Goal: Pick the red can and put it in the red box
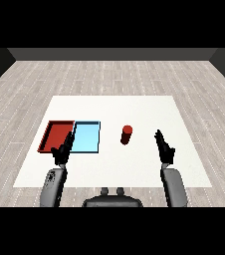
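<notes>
White table [134,107] is carrying everything; taking the red can [126,134] as landmark. The can is standing upright near the table's middle, untouched, nothing gripping it.

Light blue tray [87,137] is lying left of the can, a clear gap between them. Red tray [58,134] is lying further left again, touching the blue one along its side, so the blue tray is sitting between can and target.

Right hand [164,148] is hovering right of the can and a bit nearer the robot, apart from it, fingers straight and pointing forward, holding nothing. Left hand [63,149] is hovering well left of the can, over the near edges where the two trays meet, fingers straight too, holding nothing.

Risks, as judgement: the can is tall and narrow, so a sideways approach from the right hand could be tipping it before the fingers curl round. Carrying it across means passing over the blue tray, and a release too soon would be landing it in the wrong tray. The left hand is also sitting near the drop spot and could be getting in the way.
</notes>
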Available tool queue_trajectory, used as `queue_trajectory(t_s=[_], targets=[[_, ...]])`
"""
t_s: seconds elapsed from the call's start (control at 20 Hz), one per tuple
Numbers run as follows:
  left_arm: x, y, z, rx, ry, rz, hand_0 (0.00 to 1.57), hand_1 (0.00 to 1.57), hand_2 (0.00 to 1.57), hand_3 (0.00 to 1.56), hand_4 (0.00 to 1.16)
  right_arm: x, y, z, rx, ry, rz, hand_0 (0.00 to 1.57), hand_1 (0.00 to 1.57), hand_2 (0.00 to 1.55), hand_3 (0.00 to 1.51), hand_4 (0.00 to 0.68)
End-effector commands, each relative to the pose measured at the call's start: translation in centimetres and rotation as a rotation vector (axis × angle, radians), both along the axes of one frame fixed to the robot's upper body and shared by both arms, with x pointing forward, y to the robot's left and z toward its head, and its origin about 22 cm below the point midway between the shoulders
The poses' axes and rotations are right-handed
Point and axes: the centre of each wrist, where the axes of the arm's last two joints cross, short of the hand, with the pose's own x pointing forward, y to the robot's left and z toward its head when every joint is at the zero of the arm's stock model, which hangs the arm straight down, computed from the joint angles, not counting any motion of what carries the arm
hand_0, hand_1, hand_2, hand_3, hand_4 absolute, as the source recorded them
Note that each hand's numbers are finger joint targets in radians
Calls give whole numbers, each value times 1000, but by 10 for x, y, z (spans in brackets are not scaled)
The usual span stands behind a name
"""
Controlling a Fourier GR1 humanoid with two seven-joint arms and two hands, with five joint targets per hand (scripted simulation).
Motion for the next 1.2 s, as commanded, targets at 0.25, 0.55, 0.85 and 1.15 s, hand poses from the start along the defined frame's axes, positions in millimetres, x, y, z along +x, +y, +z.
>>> queue_trajectory(t_s=[0.25,0.55,0.85,1.15], targets=[[9,0,19,28,-36,-20,0,0,0,0,0,8,-75,21,67,-15,26,0,0,0,0,0],[-4,-15,15,-100,-474,-27,0,0,0,0,0,12,-62,2,186,-304,133,0,0,0,0,0],[-2,-8,1,-108,-484,-38,0,0,0,0,0,19,-74,-25,161,-322,148,0,0,0,0,0],[-9,-3,11,-104,-510,-36,0,0,0,0,0,28,-57,0,176,-301,157,0,0,0,0,0]])
